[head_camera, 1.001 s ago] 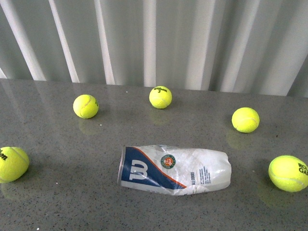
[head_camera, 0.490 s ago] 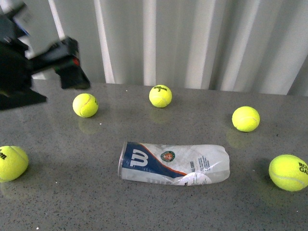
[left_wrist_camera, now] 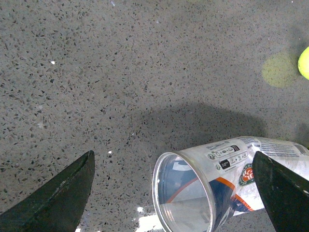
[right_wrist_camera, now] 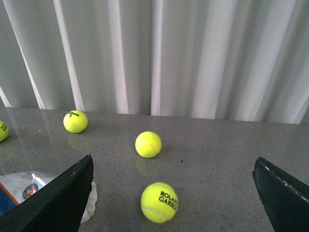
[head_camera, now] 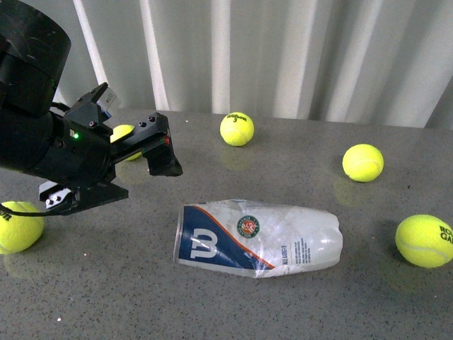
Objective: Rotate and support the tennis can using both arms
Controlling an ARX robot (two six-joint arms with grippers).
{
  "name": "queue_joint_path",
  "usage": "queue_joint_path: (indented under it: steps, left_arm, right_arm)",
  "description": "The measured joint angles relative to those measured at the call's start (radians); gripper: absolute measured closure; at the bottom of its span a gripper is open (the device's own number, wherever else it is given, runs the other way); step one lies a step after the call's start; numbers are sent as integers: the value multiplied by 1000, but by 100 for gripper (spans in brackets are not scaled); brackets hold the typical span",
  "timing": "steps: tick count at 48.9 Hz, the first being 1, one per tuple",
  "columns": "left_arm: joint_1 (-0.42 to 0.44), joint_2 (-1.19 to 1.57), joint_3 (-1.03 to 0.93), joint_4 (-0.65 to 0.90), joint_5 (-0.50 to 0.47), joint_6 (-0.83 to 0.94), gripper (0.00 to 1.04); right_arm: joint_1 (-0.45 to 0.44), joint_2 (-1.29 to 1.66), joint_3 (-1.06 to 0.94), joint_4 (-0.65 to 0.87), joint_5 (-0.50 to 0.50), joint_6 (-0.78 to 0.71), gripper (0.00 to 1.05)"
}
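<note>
The tennis can (head_camera: 258, 237) lies on its side on the grey table, crumpled, with its open mouth to the left and the W logo facing me. My left gripper (head_camera: 141, 138) is open and hangs above the table just left of and behind the can's mouth. In the left wrist view the open mouth (left_wrist_camera: 183, 193) sits between the wide-apart fingers of the left gripper (left_wrist_camera: 174, 157), below them and untouched. My right gripper (right_wrist_camera: 173, 158) is open and empty, out of the front view. The can's closed end (right_wrist_camera: 29, 188) shows beside one of its fingers.
Yellow-green tennis balls lie around the can: far middle (head_camera: 236, 129), far right (head_camera: 363, 162), right edge (head_camera: 425, 241), left edge (head_camera: 20, 227), and one partly hidden behind the left gripper (head_camera: 122, 132). A white curtain (head_camera: 283, 49) closes off the back.
My left arm has come into the front view from the upper left and dropped toward the can's mouth. The can has turned a little, so its label faces differently.
</note>
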Motion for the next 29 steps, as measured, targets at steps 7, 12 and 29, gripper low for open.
queue_joint_path:
  steps: [7,12,29]
  left_arm:
    - [2,27,-18,35,35,-31,7]
    - [-13,29,-42,66,74,-77,7]
    - [-107,74,-67,197,100,-200,7]
  right_arm:
    - [0,0,0,0,0,0,7]
    - [0,0,0,0,0,0,7]
    - [0,0,0,0,0,0,7]
